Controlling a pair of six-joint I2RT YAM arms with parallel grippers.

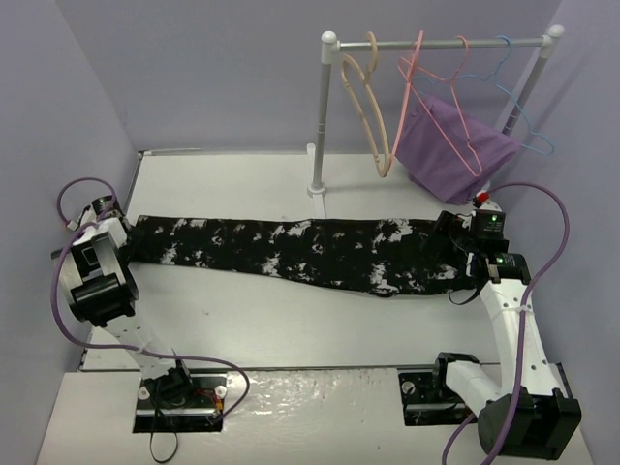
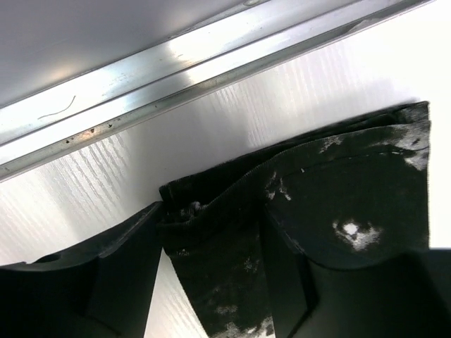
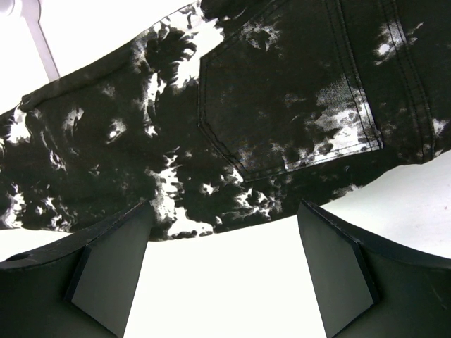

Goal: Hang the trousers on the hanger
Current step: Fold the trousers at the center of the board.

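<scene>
White desk [image 1: 242, 320] fills the space under lilac walls [image 1: 194, 77]. As I judge it, the task has barely begun. The trousers [image 1: 300, 247] lie flat and full length on the desk just in front of the rail post [image 1: 323, 116], reaching well to either side of it, with nothing lifted. Left of the post, the left hand [image 2: 215, 211] sits low and spread, a leg cuff lying between its fingers, not visibly pinched. Right of the post, the right hand [image 3: 224, 211] hovers spread by the back pocket [image 3: 282, 98], holding nothing. Farther back, just right of the post, the hanger [image 1: 384, 165] hangs bare on the rail [image 1: 436, 44]. Gripping, lifting and draping all remain.
</scene>
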